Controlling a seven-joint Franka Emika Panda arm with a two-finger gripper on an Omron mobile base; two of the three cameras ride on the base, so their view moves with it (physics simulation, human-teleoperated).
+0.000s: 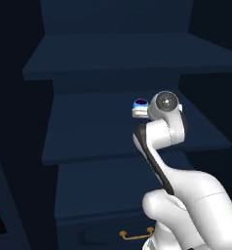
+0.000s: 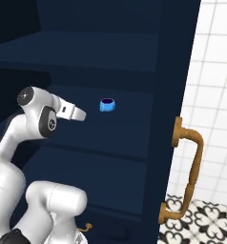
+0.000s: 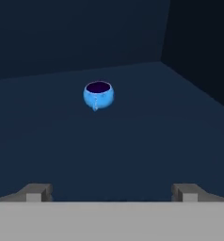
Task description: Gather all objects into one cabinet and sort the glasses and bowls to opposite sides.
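Navy shelf (image 3: 132, 141) holds the blue bowl (image 3: 98, 94); the gripper (image 3: 112, 192), spread wide, points level at it.

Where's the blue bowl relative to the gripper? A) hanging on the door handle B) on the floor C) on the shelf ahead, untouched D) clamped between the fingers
C: the blue bowl stands alone on the shelf, well ahead of the open gripper, with bare shelf between them.

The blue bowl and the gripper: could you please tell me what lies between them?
Nothing: in the hand view, bare navy shelf separates the open gripper from the blue bowl.
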